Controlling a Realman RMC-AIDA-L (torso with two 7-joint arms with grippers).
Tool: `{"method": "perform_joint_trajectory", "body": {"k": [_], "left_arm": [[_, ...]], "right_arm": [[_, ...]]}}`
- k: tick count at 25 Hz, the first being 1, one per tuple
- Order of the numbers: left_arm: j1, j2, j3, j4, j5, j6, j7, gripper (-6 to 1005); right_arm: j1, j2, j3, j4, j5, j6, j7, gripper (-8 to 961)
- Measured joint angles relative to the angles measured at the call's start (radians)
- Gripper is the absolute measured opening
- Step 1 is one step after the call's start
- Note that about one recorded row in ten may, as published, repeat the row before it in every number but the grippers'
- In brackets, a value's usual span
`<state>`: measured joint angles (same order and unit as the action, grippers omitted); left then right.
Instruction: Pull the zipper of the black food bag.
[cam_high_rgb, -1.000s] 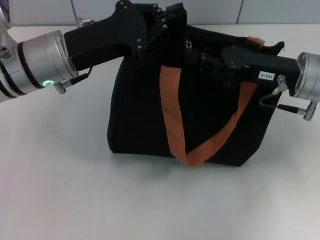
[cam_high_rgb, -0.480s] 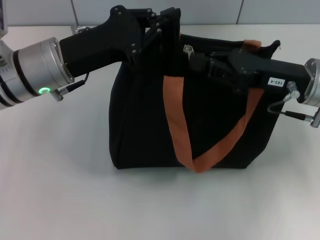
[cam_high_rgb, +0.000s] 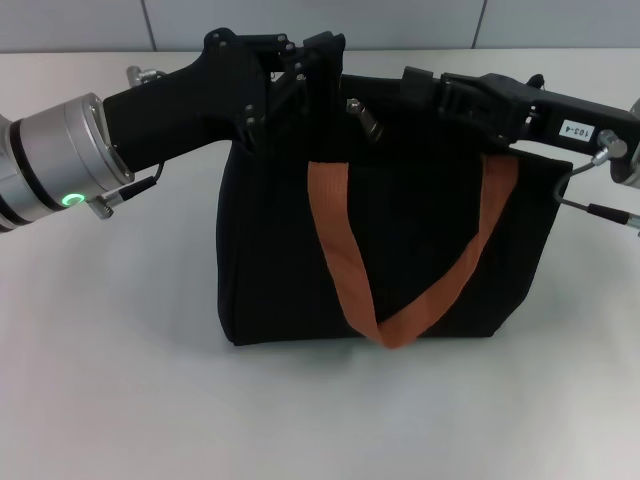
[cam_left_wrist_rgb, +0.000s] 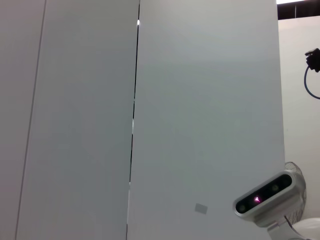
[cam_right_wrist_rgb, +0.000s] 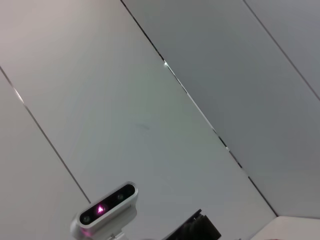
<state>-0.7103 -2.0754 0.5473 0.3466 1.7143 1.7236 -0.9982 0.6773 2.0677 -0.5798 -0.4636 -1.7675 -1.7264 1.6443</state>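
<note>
Lifted higher, the right hand (cam_high_rgb: 415, 88) reaches level beside the zipper (cam_high_rgb: 364, 116), grip unclear; left hand (cam_high_rgb: 300, 70) clenches the black food bag (cam_high_rgb: 420, 220).

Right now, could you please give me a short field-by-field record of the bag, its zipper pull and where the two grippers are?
bag: large boxy black fabric food bag, upright on the white table
straps: orange-brown webbing handle hanging down the near face
zipper: small silver metal pull tab at the bag's top edge, between the two grippers
left gripper: at the bag's top left corner, on the fabric; grip unclear
right gripper: at the top edge, just right of the tab
wrist views: wall panels and a camera unit, no bag
</note>
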Motion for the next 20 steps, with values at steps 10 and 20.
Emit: {"method": "perform_joint_trajectory", "body": {"k": [10,20], "left_arm": [[0.004,-0.001,0.001,-0.01,0.0,0.002,0.021,34],[0.004,-0.002,-0.006,-0.02,0.0,0.011,0.02,34]], "right_arm": [[-0.01,-0.001,-0.006,-0.061,-0.002,-0.004,0.094,38],[-0.05,0.007,-0.072,-0.058,-0.006,-0.031,-0.025,59]]}}
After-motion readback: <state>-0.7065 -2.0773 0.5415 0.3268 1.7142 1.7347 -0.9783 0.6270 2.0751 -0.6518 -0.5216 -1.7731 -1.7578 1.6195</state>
